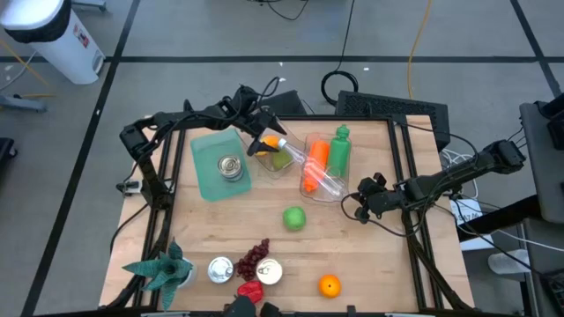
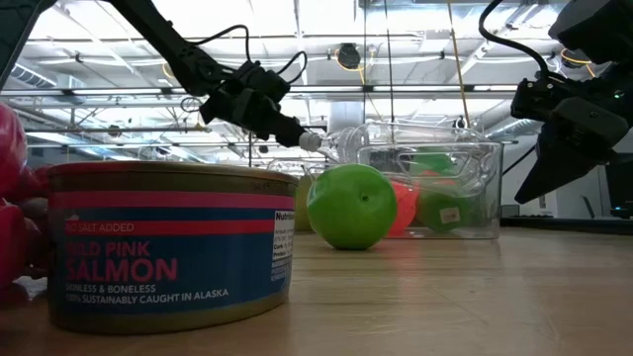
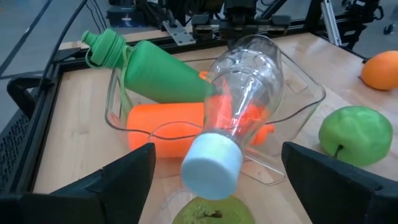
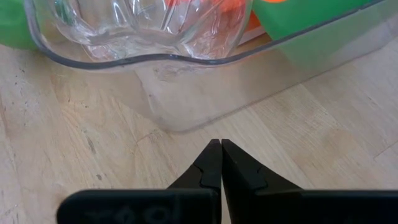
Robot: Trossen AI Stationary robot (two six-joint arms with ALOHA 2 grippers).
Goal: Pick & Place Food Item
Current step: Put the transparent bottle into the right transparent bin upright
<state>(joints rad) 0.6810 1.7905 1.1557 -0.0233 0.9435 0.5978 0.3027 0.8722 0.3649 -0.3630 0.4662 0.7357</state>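
A clear plastic bottle (image 3: 245, 87) lies slanted, its body in a clear bin (image 1: 323, 167) on top of an orange bottle (image 3: 165, 121) and a green bottle (image 3: 165, 78). Its pale blue cap (image 3: 211, 165) sticks out over the bin's rim. My left gripper (image 3: 217, 155) is open, one finger on either side of that cap without touching it. A green fruit (image 3: 205, 211) lies just below the cap. My right gripper (image 4: 221, 146) is shut, close to the bin's wall (image 4: 186, 112) near the table's right edge. A green apple (image 1: 294, 218) and an orange (image 1: 330, 285) rest on the table.
A green tray (image 1: 216, 172) holding a can (image 1: 231, 166) sits left of the bin. Along the near edge stand a green plant (image 1: 163, 269), two cans (image 1: 220, 269), dark grapes (image 1: 254, 257) and a red pepper (image 1: 250, 291). A salmon can (image 2: 168, 247) fills the low view's front.
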